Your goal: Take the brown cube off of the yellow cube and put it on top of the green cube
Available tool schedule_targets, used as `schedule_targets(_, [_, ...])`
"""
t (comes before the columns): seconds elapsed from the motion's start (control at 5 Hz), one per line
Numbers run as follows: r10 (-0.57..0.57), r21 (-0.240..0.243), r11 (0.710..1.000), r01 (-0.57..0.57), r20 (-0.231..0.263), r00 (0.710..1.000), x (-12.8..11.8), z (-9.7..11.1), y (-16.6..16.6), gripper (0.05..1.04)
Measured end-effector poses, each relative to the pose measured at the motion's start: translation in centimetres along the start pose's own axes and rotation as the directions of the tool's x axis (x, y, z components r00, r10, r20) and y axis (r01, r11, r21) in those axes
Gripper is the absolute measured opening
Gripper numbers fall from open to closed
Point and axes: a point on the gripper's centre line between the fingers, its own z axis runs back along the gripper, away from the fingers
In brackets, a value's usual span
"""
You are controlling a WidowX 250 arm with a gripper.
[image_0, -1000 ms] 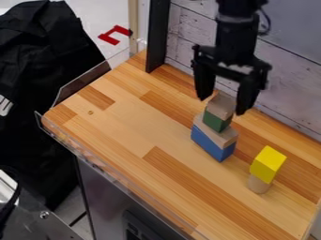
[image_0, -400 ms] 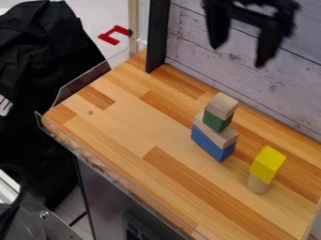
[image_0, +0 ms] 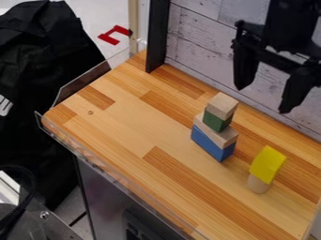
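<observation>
Brown cube is sitting on the green cube while my claw is hanging spread above the surface

I'm holding the claw (image_0: 263,100) wide, its two fingers standing well apart with a gap between them. It is hanging at the upper right of the camera view, up against the whitewashed plank wall (image_0: 203,49).

Down and to the view's left of it, the brown cube (image_0: 222,105) is sitting on top of the green cube (image_0: 216,122), apart from my fingers. The brown cube is showing me pale, bare wood, its upper face lighter than its sides. It is resting flat and upright, its edges running slantwise across my view; being a cube, it is showing me one width much like another. The arm (image_0: 291,26) is coming in from the top edge, black and hanging down, with both fingers pointing downward and the finger on the view's left sitting higher in the picture.

Beneath the green cube, a blue block (image_0: 210,142) with a wood-toned top is lying lengthwise from upper left to lower right. Toward the lower right, the yellow cube (image_0: 268,164) is standing on a tan round block (image_0: 258,184). The wooden surface (image_0: 125,122) is carrying both stacks.
</observation>
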Motion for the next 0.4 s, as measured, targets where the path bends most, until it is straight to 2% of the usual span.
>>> schedule_targets(0.2, [0.054,0.0,0.999,-0.054,-0.077,0.996,0.04,-2.35,0.21,1.001])
schedule_targets(0.4, [0.081,-0.003,0.997,-0.081,-0.108,0.991,0.13,-3.35,0.56,1.001])
